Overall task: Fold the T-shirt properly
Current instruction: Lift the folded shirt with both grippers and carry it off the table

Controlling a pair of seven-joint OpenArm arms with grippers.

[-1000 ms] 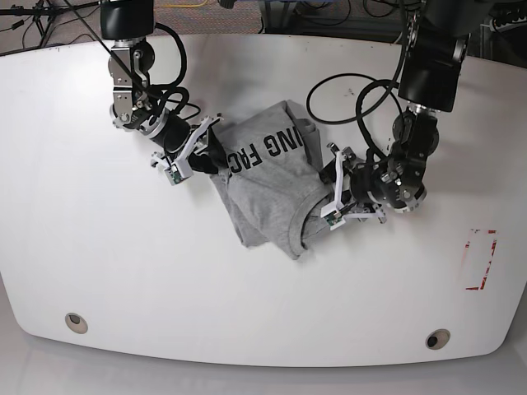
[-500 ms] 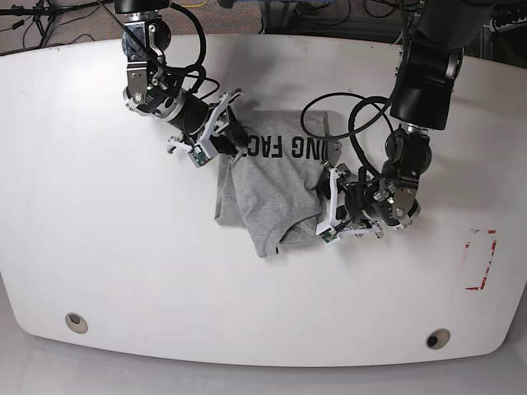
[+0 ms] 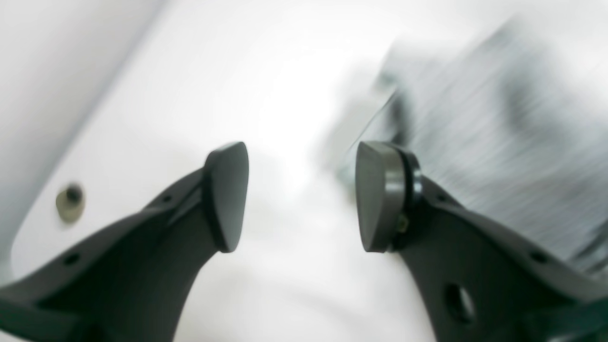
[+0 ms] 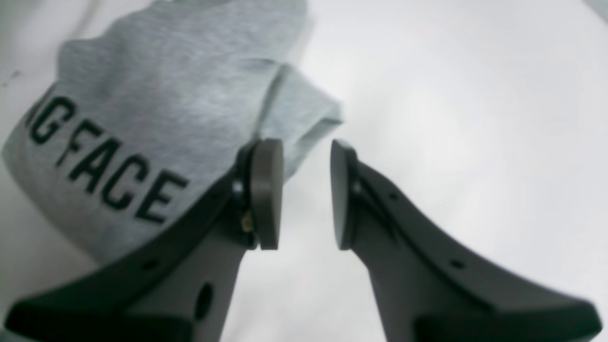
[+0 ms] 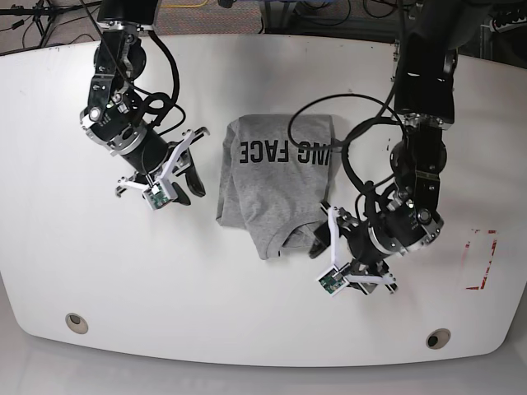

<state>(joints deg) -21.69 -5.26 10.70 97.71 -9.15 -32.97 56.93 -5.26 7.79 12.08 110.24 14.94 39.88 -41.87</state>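
We see the shirt lying bunched on the desk; left claw is about half open, right claw slightly parted, both holding nothing.

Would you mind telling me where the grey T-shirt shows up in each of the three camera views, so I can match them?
Base view: the T-shirt lies mid-table, between the two arms, lettering along its far edge.
Left wrist view: a blurred grey mass at upper right, beyond the right-hand finger.
Right wrist view: upper left, partly behind the left-hand finger.
Shared landmark: the black lettering, unreadable in the left wrist view.
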